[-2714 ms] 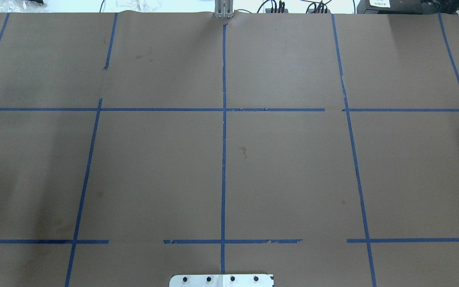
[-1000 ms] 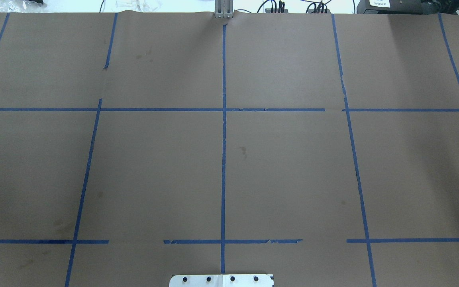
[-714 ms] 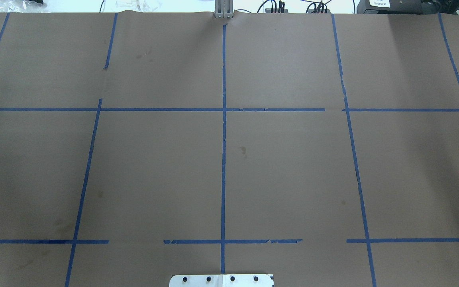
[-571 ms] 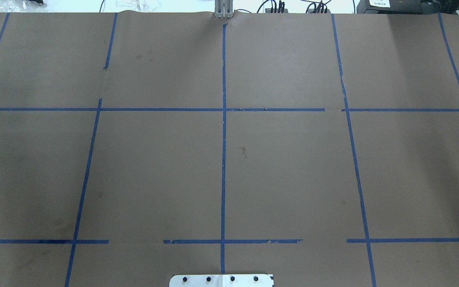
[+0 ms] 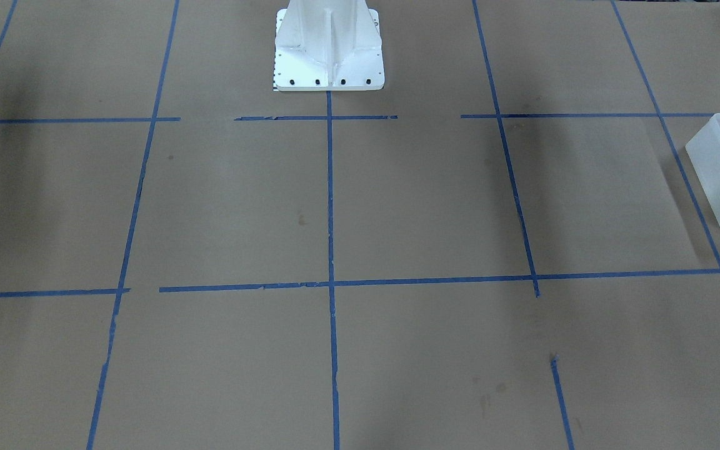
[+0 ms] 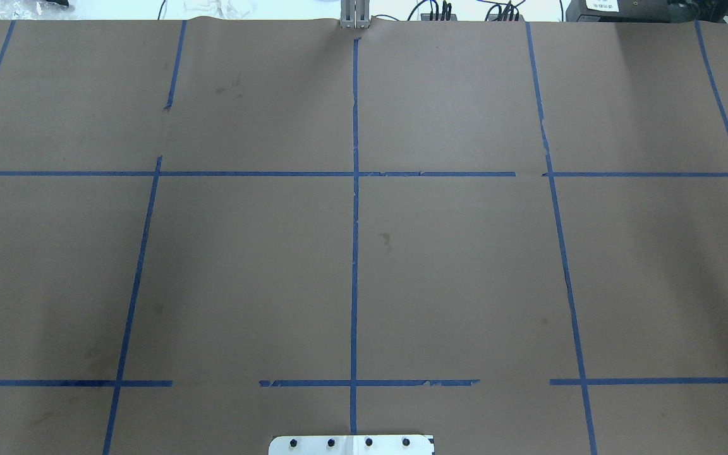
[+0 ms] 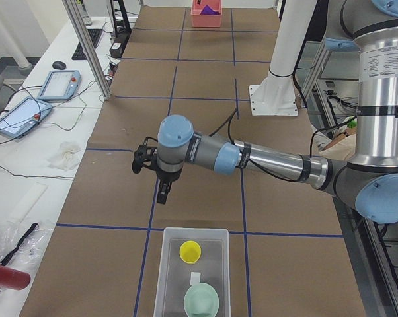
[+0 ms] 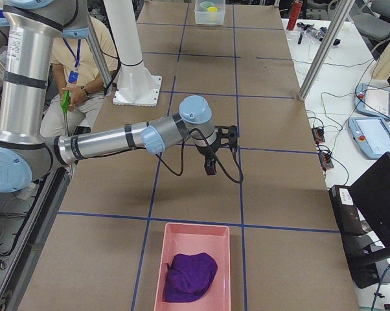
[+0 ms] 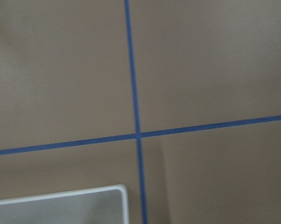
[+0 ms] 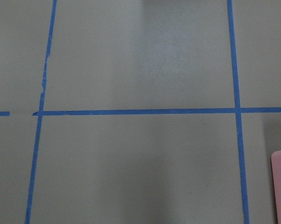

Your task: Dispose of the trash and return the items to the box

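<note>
So the yellow cup [image 7: 190,251] and the mint bowl [image 7: 201,300] were both found sitting inside the box [image 7: 196,230], apart from each other. The left gripper [image 7: 162,196] was hung over the table just beyond the box's cup end. The right gripper [image 8: 210,170] was spotted well away from the box. Both sets of jaws were wide open, tbh.

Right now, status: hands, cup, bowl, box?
Hovering over table: left hand, right hand; both wide open. In box: yellow cup, mint bowl, both upright. Nothing seen in the way.
</note>
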`<state>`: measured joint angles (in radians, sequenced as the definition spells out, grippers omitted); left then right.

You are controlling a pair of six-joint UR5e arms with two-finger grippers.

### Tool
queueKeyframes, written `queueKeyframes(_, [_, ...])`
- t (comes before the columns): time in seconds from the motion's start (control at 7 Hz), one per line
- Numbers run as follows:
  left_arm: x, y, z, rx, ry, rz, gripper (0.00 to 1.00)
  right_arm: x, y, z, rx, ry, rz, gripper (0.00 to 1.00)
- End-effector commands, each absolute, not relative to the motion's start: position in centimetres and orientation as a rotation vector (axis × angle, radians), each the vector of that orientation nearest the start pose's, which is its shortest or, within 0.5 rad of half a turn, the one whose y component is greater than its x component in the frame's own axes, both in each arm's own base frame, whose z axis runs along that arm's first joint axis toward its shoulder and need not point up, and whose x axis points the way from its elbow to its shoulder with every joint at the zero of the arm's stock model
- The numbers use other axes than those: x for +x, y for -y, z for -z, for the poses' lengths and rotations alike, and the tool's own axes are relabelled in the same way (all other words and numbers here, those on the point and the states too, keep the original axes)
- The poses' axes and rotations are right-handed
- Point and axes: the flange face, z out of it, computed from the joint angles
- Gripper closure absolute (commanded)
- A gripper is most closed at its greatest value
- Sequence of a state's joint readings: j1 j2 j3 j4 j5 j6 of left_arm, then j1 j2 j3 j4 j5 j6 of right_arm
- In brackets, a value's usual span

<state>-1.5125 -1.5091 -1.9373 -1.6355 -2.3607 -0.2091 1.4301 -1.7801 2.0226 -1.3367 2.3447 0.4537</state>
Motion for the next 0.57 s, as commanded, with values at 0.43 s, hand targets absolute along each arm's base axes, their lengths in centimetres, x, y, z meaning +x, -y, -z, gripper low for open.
queueKeyframes(0.43, [0.0, 44.6, -51.1, 0.175, -0.825, -0.103, 0.01, -0.5, 41.7, -50.4, 0.139, 0.843, -0.089, 0.00])
